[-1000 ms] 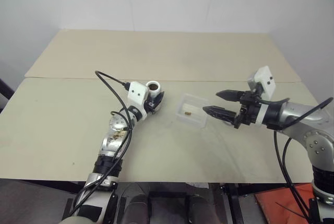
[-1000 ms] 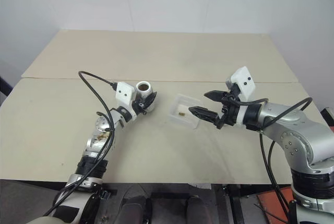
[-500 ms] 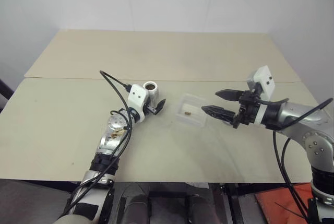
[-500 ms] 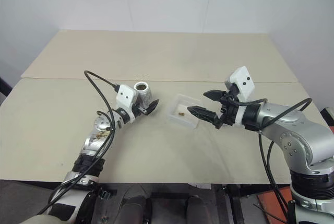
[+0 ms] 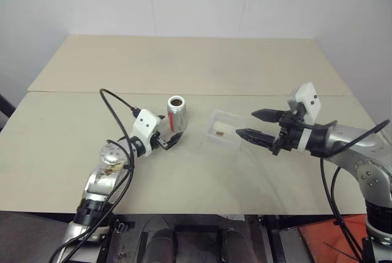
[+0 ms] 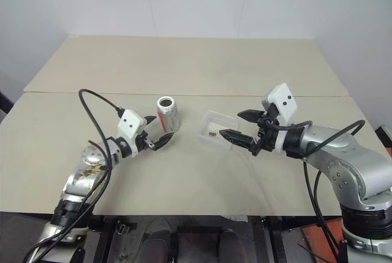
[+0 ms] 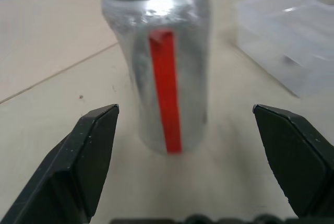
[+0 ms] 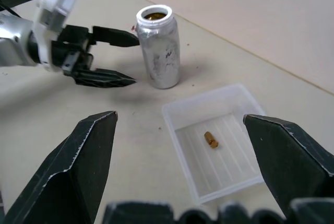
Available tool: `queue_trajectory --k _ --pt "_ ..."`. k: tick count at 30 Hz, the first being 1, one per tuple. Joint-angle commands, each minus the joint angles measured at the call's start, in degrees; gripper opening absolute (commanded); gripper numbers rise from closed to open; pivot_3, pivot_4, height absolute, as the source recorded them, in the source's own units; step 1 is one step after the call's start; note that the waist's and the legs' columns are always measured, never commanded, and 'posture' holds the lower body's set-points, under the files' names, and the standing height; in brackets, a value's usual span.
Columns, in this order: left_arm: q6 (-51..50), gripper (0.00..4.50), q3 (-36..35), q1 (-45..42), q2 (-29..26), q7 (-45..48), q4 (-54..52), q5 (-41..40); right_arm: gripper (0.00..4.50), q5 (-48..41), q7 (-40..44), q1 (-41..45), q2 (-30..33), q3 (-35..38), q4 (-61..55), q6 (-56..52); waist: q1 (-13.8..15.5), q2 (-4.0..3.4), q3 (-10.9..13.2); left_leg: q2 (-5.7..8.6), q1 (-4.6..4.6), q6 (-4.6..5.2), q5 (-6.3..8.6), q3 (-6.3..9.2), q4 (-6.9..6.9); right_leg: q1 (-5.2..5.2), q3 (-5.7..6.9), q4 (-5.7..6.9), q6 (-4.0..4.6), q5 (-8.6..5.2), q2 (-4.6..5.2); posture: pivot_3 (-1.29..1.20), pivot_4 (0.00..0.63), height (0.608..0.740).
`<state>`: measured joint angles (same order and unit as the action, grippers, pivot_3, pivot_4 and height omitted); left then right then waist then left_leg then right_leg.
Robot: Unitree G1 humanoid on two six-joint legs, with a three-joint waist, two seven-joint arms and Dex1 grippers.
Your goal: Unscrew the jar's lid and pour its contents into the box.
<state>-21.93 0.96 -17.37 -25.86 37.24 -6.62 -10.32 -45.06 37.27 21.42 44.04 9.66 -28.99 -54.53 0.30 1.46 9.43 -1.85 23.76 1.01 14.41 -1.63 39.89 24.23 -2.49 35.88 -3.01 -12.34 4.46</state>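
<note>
Now released, jar (image 5: 176, 113) standing upright alone, left end effector (image 5: 166, 137) drawn back, open, right end effector (image 5: 256, 125) open, unmoved

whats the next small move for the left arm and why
Probably keep drawing the left gripper back from the jar: it is open and clear of the jar, which stands upright and lidless, and the pellet already lies in the box.

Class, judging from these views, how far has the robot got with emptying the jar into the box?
Done: the jar stands upright and lidless on the table, and the brown pellet lies in the box. In hand: nothing; the left tool is open beside the jar, the right tool open near the box. Left: apparently nothing.
</note>
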Motion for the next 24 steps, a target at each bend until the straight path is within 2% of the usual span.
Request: queue_trajectory --k 1,7,11,24 --pt "-3.0 4.48 -4.4 1.7 -4.2 3.1 -7.5 -4.6 4.5 0.1 0.9 -0.8 1.5 2.0 -2.5 2.1 -0.1 0.0 0.0 -0.01 -0.02 0.0 0.0 0.0 0.0 -0.01 0.0 0.0 0.0 0.0 0.0 0.0 0.15 0.74" --pt "-3.1 4.48 -11.3 3.2 -13.9 14.4 -12.5 -14.1 4.5 2.4 5.7 -4.9 5.2 3.0 -2.9 6.6 -0.1 0.0 0.0 -0.01 -0.04 0.0 0.0 -0.05 -0.03 -0.01 -0.01 -0.07 0.02 -0.03 0.01 0.0 0.15 0.74" --pt "-1.0 4.48 -13.2 3.9 -19.4 22.2 -12.4 -17.6 4.5 4.2 9.2 -6.8 7.6 3.3 -1.8 9.9 -0.2 -0.01 0.0 -0.04 -0.1 0.0 0.0 -0.08 -0.04 -0.02 0.0 -0.05 0.05 -0.05 -0.01 0.0 0.15 0.74" --pt "-1.3 4.48 -13.2 5.6 -19.4 19.3 -14.9 -18.7 4.5 8.2 16.0 -12.1 11.7 6.6 -0.2 16.4 -0.1 0.0 0.0 -0.03 -0.16 0.0 0.0 -0.13 -0.07 -0.06 -0.05 -0.07 0.06 -0.06 -0.01 0.0 0.15 0.74"
